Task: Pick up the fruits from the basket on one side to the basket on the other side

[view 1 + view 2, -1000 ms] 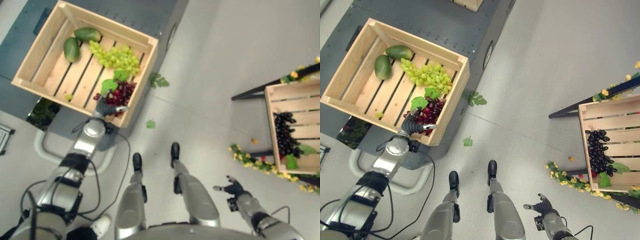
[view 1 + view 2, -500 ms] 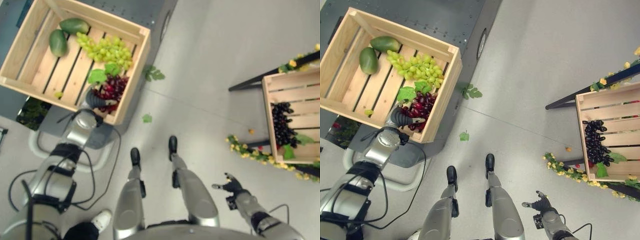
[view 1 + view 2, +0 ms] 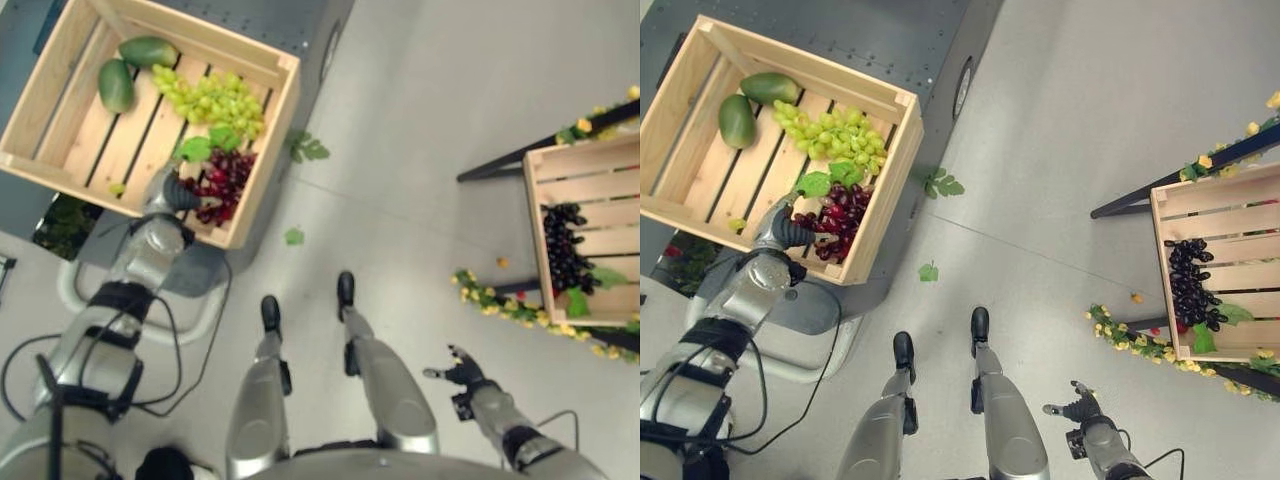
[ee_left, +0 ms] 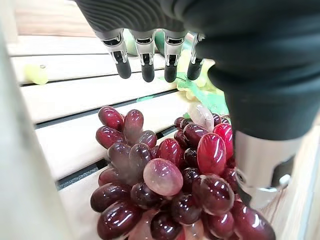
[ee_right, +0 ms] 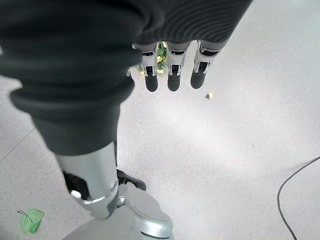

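On a pale grey floor (image 3: 1080,130), a wooden crate (image 3: 895,190) sits on a dark counter (image 3: 930,45) at the robot's left, and a second crate (image 3: 1165,215) stands on a black stand at its right. The left hand (image 3: 788,230) reaches over the near crate's front wall, just beside the red grapes (image 3: 835,218). Its fingers (image 4: 145,62) hang straight and spread above the bunch, thumb alongside, nothing pinched. Green grapes (image 3: 835,135) and two mangoes (image 3: 738,118) lie farther back in that crate. The far crate holds dark grapes (image 3: 1190,290). The right hand (image 3: 1078,410) hangs beside the right leg, fingers relaxed and empty.

The step in hand looks like the reach for the red grapes. The next move calls for lowering the hand, curling the fingers round the bunch, then lifting it clear of the crate wall and carrying it to the far crate.

The left wrist view shows the open gap between fingers and fruit, which the eye views hide behind the hand. The eye views alone show both crates and the span of floor between them.
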